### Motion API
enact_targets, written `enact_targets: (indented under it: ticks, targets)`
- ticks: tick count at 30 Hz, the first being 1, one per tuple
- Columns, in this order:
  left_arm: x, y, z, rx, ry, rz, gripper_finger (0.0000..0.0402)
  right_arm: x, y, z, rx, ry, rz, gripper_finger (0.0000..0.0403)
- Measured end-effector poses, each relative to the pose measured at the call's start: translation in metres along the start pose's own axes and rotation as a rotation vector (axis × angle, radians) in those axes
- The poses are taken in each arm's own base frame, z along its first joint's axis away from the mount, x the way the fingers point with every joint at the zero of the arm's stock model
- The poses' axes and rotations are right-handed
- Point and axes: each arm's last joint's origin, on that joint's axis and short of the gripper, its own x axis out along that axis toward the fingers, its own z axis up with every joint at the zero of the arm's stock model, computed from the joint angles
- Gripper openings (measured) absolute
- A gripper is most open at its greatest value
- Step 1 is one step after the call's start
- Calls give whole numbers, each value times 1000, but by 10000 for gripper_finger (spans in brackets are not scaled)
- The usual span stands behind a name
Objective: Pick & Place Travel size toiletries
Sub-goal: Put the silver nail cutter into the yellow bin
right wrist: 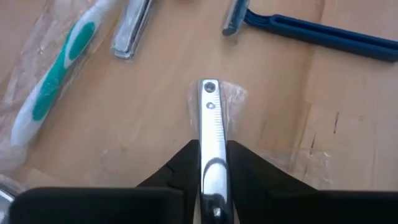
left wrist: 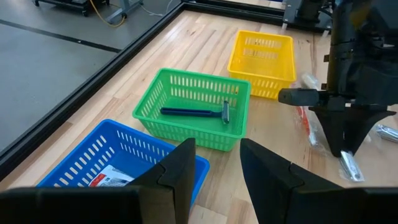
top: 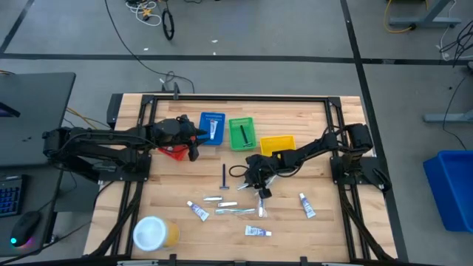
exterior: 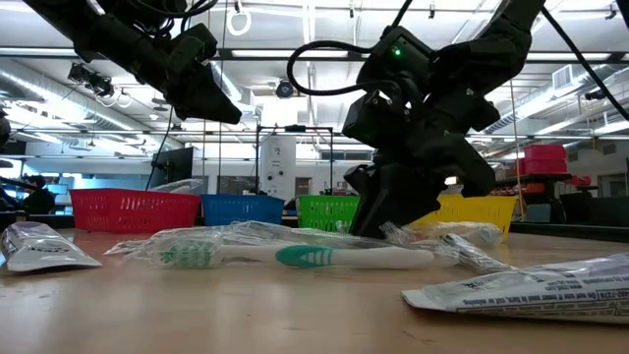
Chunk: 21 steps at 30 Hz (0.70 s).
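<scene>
Wooden table [top: 155, 185], high view: four bins stand in a row along its far side. Landmark is the green bin [top: 241, 134], holding a blue razor. Beside it toward the left arm, the blue bin [top: 213, 127] with a white packet; beyond that the red bin [top: 174, 151], mostly hidden under the left claw [top: 194, 140]. On the green bin's other side, the yellow bin [top: 277, 144]. Nearer the front than the green bin: a loose blue razor [top: 224, 176], the right claw [top: 259, 186], a packaged toothbrush [top: 235, 211], small tubes [top: 197, 211] and a tube well off to the right [top: 307, 205]. A white-lidded yellow jar [top: 152, 233] sits at the front left corner.

Low view: toothbrush [exterior: 324, 257] in clear wrap lies in front of the green bin [exterior: 327, 211]; the right claw [exterior: 393, 211] reaches down to the table just behind it.

Left wrist view: the left claw [left wrist: 217, 171] is parted, nothing between its fingers, hovering by the blue bin [left wrist: 112, 163], next to the green bin [left wrist: 196, 115] and its razor [left wrist: 198, 112].

Right wrist view: the right claw [right wrist: 210, 177] is closed on a metal nail clipper [right wrist: 211, 124] in clear wrap at the table surface; toothbrush [right wrist: 59, 84] and razor [right wrist: 305, 28] lie nearby.
</scene>
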Motion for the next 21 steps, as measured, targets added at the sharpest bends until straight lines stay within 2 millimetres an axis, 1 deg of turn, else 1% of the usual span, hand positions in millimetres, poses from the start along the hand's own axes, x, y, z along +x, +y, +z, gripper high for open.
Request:
enact_targets:
  ticks: [3,6,9,12,14,17,19,21]
  targets:
    - [0,0,0,0,0,0,135,-4,1,3,2,-17,15,74]
    - [0,0,0,0,0,0,135,-22,3,16,-1,-74,9,73]
    - [0,0,0,0,0,0,135,-48,5,30,-15,-131,-16,73]
    - [0,0,0,-1,-2,0,135,-82,8,41,-19,-162,-112,73]
    - [0,0,0,-1,-3,1,135,-103,9,42,-11,-133,-192,73]
    - [0,0,0,-1,-4,3,135,-132,9,35,44,-62,-296,73]
    - [0,0,0,-1,-5,3,135,-148,8,30,120,-22,-364,73]
    - [0,0,0,-1,-5,4,135,-159,7,24,196,12,-416,73]
